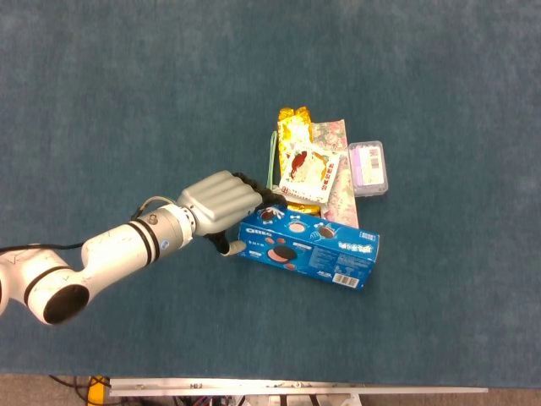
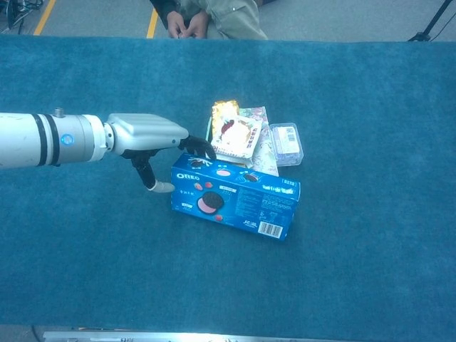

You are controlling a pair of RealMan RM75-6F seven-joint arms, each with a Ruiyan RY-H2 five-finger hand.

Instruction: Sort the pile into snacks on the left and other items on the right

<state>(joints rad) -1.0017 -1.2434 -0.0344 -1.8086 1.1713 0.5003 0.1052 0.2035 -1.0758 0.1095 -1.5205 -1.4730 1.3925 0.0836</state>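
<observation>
A blue Oreo box (image 1: 317,249) (image 2: 242,199) lies at the front of the pile, tipped slightly. My left hand (image 1: 221,200) (image 2: 146,134) grips its left end, dark fingertips over the far top edge and the thumb against the near left corner. Behind the box lie a white snack packet with a red picture (image 1: 308,169) (image 2: 234,135), a gold packet (image 1: 294,123) (image 2: 224,108), a floral pouch (image 1: 342,190) (image 2: 265,153) and a small clear box with purple contents (image 1: 369,167) (image 2: 286,141). My right hand shows in neither view.
Blue cloth covers the table (image 1: 127,101), with open cloth to the left and right of the pile. A thin green strip (image 1: 272,156) lies beside the white packet. A seated person (image 2: 206,18) is at the far edge.
</observation>
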